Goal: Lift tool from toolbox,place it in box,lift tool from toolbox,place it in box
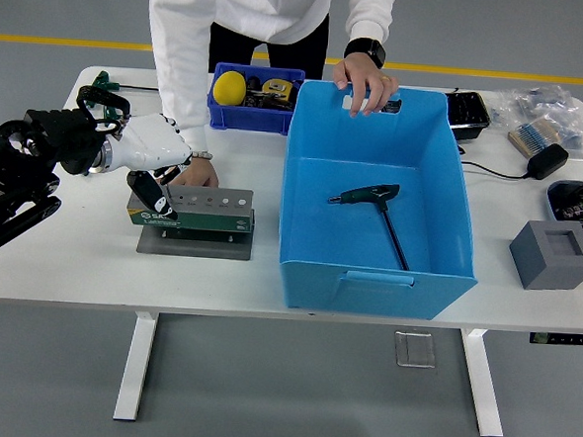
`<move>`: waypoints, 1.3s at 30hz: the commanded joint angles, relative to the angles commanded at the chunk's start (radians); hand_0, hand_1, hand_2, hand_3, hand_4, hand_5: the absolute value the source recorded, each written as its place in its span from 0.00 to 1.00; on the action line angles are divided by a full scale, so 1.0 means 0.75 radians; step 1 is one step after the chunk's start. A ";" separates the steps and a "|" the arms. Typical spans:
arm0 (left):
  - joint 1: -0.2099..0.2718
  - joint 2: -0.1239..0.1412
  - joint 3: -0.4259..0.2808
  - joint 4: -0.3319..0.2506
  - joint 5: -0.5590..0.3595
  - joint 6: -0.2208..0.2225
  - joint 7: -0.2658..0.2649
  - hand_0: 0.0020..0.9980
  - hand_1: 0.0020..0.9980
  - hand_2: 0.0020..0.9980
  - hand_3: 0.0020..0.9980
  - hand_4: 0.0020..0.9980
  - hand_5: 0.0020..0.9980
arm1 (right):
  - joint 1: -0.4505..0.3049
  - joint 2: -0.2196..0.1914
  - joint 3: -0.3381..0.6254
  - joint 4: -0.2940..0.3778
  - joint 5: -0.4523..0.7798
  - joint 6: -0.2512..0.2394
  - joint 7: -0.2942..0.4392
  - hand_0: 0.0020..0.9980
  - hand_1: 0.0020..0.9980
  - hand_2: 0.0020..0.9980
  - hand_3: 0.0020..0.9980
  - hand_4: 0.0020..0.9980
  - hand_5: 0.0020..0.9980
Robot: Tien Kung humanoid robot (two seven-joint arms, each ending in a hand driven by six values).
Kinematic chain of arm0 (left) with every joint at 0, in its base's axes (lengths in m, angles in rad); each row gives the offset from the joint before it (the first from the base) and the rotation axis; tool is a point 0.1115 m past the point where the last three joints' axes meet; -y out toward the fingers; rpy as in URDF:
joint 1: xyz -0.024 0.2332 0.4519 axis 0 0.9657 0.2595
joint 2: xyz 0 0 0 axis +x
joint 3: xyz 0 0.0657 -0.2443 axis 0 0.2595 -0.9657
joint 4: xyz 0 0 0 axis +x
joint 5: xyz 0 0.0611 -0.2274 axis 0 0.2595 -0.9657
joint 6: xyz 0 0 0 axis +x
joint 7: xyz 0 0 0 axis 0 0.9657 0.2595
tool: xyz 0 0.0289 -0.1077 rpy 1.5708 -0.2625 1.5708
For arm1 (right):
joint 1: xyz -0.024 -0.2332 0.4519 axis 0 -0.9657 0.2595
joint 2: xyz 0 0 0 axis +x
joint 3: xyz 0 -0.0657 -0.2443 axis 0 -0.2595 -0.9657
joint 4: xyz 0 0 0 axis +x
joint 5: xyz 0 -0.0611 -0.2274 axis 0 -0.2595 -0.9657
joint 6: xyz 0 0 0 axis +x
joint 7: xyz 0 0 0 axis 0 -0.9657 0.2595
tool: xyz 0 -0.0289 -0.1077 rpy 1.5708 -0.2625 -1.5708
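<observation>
At the left of the frame the left robot hand (149, 150), white-shelled on a black arm, reaches in over the white bench (91, 256) and sits just above the left end of the toolbox (193, 212), a grey-and-green holder block with a row of holes along its top, standing on a flat grey base plate. Its fingers curl down around a black-handled tool (156, 199) at that left end of the toolbox, so the robot hand is closed on the tool; whether the tool is seated in a hole or raised out of it I cannot tell. To the right, well apart from the robot hand, stands the big blue box (367, 273), and a T-handle tool (379, 211) with a dark green grip lies flat on its floor. A person in a white top stands at the far side: one hand (197, 173) rests on the bench right behind the toolbox, close to the robot hand, and the other hand (365, 84) grips the far rim of the blue box. A small blue bin (248, 115) with a yellow object sits behind the toolbox.
</observation>
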 joint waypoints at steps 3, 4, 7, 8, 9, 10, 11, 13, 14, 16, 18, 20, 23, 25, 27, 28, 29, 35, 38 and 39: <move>-0.002 0.003 0.002 0.002 0.000 0.012 -0.003 0.79 0.43 0.35 0.34 1.00 0.66 | 0.001 0.000 0.004 0.000 -0.005 0.000 -0.001 0.61 0.58 0.67 0.65 0.86 0.93; -0.002 0.003 0.002 0.002 0.000 0.014 -0.004 0.70 0.31 0.26 0.30 1.00 0.64 | 0.000 0.000 0.005 0.000 -0.005 0.000 -0.001 0.61 0.58 0.67 0.65 0.86 0.93; -0.002 0.003 0.002 0.003 0.000 0.023 -0.006 0.70 0.31 0.26 0.30 1.00 0.64 | 0.000 -0.001 0.006 0.000 -0.005 0.000 -0.001 0.61 0.58 0.67 0.65 0.86 0.93; -0.003 0.004 0.002 0.003 0.000 0.027 -0.007 0.70 0.31 0.26 0.30 1.00 0.64 | 0.001 -0.001 0.007 0.000 -0.006 0.000 -0.001 0.61 0.58 0.67 0.65 0.86 0.93; -0.003 0.004 0.003 0.003 0.000 0.031 -0.008 0.70 0.31 0.26 0.30 1.00 0.64 | 0.001 -0.001 0.008 0.000 -0.007 0.000 -0.001 0.61 0.58 0.67 0.65 0.86 0.93; -0.004 0.004 0.004 0.002 0.000 0.035 -0.009 0.52 0.22 0.21 0.25 1.00 0.60 | 0.001 0.000 0.009 0.000 -0.008 0.000 -0.002 0.61 0.58 0.67 0.65 0.86 0.93; -0.005 0.004 0.004 0.002 0.000 0.041 -0.011 0.52 0.22 0.21 0.25 1.00 0.60 | 0.001 0.000 0.010 0.000 -0.007 0.000 -0.002 0.61 0.58 0.67 0.65 0.86 0.93; -0.005 0.004 0.003 0.002 0.000 0.050 -0.013 0.52 0.22 0.21 0.25 1.00 0.60 | 0.001 0.000 0.009 0.000 -0.007 0.000 -0.001 0.61 0.58 0.67 0.65 0.86 0.93; -0.006 0.004 0.002 0.002 0.000 0.054 -0.013 0.52 0.22 0.21 0.25 1.00 0.60 | 0.001 0.000 0.009 0.000 -0.007 0.000 -0.001 0.61 0.58 0.67 0.65 0.86 0.93; -0.007 0.005 0.000 0.003 0.000 0.063 -0.012 0.37 0.16 0.17 0.22 1.00 0.50 | 0.001 -0.001 0.012 0.000 -0.010 0.000 -0.001 0.61 0.58 0.67 0.65 0.86 0.93; -0.007 0.006 -0.003 0.007 0.000 0.068 -0.012 0.37 0.16 0.17 0.22 1.00 0.50 | 0.002 -0.001 0.015 0.000 -0.012 0.000 -0.001 0.61 0.58 0.67 0.65 0.86 0.93; -0.006 0.006 -0.005 0.011 0.000 0.072 -0.012 0.37 0.16 0.17 0.22 1.00 0.50 | 0.002 -0.002 0.013 0.000 -0.011 0.000 -0.001 0.61 0.58 0.67 0.65 0.86 0.93; -0.004 0.007 -0.006 0.015 0.000 0.076 -0.012 0.36 0.17 0.17 0.23 1.00 0.48 | 0.002 -0.002 0.014 0.000 -0.013 0.000 -0.002 0.61 0.58 0.67 0.65 0.86 0.93; -0.004 0.008 -0.005 0.015 0.000 0.080 -0.012 0.36 0.17 0.17 0.23 1.00 0.48 | 0.002 -0.002 0.015 0.000 -0.013 -0.001 -0.002 0.61 0.58 0.67 0.65 0.86 0.93; -0.004 0.007 -0.004 0.012 0.000 0.082 -0.011 0.36 0.17 0.17 0.23 1.00 0.48 | 0.002 -0.002 0.014 0.000 -0.012 -0.001 -0.002 0.61 0.58 0.67 0.65 0.86 0.93; -0.005 0.006 -0.003 0.011 0.000 0.082 -0.010 0.36 0.16 0.17 0.23 1.00 0.49 | 0.002 -0.002 0.014 0.000 -0.013 -0.001 -0.002 0.61 0.58 0.67 0.65 0.86 0.93; -0.005 0.005 -0.003 0.010 0.000 0.083 -0.010 0.36 0.16 0.17 0.23 1.00 0.49 | 0.002 -0.002 0.014 0.000 -0.014 -0.001 -0.002 0.61 0.58 0.67 0.65 0.86 0.93; -0.008 0.005 -0.005 0.012 0.000 0.103 -0.007 0.30 0.15 0.16 0.22 1.00 0.46 | 0.001 -0.002 0.016 0.000 -0.016 -0.001 -0.003 0.61 0.58 0.67 0.65 0.86 0.93; -0.009 0.005 -0.007 0.017 0.000 0.125 -0.011 0.30 0.15 0.16 0.22 1.00 0.46 | 0.002 -0.002 0.018 0.000 -0.018 -0.001 -0.003 0.61 0.58 0.67 0.65 0.86 0.93; -0.009 0.005 -0.008 0.019 0.000 0.136 -0.013 0.30 0.15 0.16 0.22 1.00 0.46 | 0.002 -0.002 0.018 0.000 -0.018 0.000 -0.003 0.61 0.58 0.67 0.65 0.86 0.93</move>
